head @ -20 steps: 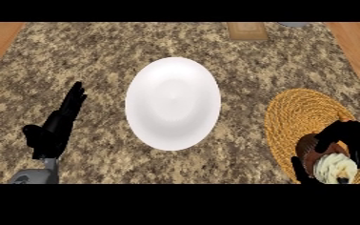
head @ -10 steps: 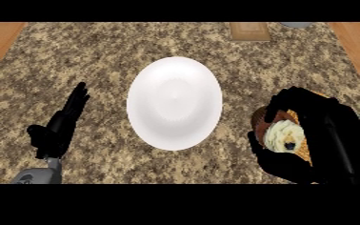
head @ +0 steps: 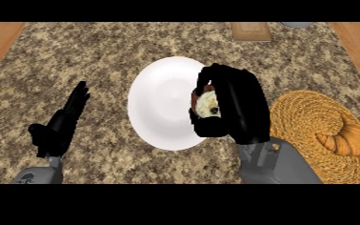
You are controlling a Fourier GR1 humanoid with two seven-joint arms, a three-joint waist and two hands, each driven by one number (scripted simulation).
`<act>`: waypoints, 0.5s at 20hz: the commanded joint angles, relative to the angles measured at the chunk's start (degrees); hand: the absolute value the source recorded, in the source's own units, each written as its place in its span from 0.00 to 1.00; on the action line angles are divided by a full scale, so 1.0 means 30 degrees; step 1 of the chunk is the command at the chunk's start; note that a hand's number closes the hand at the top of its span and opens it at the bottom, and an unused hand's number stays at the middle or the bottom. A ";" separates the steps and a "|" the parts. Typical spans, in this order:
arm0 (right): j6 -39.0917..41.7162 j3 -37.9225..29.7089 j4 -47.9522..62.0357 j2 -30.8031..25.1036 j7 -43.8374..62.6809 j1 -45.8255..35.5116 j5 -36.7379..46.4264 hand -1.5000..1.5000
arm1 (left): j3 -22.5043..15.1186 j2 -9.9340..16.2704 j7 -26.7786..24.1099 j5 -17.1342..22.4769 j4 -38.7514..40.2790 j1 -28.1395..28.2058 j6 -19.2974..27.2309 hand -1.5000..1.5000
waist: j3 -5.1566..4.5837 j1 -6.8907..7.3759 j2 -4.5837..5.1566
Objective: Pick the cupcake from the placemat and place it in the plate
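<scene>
Your cupcake [head: 206, 106] sits inside the curl of the right hand [head: 235, 106], with only its pale frosting and a sliver of brown wrapper showing between the black fingers and the thumb. You hold it over the right part of the plate [head: 160, 102], above the white surface near the rim; whether it touches the plate you cannot tell from this steep look down. The hand wraps round it from the right, fingers bent over the top and the thumb below, and the grey forearm [head: 274, 164] runs down from it to the lower edge.

The plate lies in the middle of the speckled counter [head: 91, 52], white and bare on its left side. Just right of the plate and the arm you see the woven placemat [head: 316, 124], round and straw-coloured, with nothing of the cupcake left on it.

Your left hand [head: 62, 126] rests at the lower left, well apart from the plate, its fingers straight and pointing up, holding nothing.

At the far edge of the counter, a small tan board [head: 251, 30] lies flat
</scene>
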 commanded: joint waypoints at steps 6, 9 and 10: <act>-0.4830 0.0893 0.8451 0.2044 -0.0682 -0.3828 -0.0918 1.00 | 0.0392 -0.0308 -0.0289 -0.0421 0.1131 -0.0630 -0.0163 0.50 | 0.0006 0.0054 0.0031; -0.8010 0.0630 0.8090 0.2060 0.1158 -0.3716 -0.2658 1.00 | 0.0102 -0.0391 -0.0351 -0.0400 0.0474 -0.0256 -0.0291 0.50 | 0.0011 0.0266 0.0071; -0.8080 0.0386 0.9262 0.2063 0.1660 -0.4691 -0.2823 0.00 | 0.0186 -0.0313 0.0307 -0.0326 -0.0221 -0.0314 -0.0180 0.50 | 0.0012 0.0263 0.0044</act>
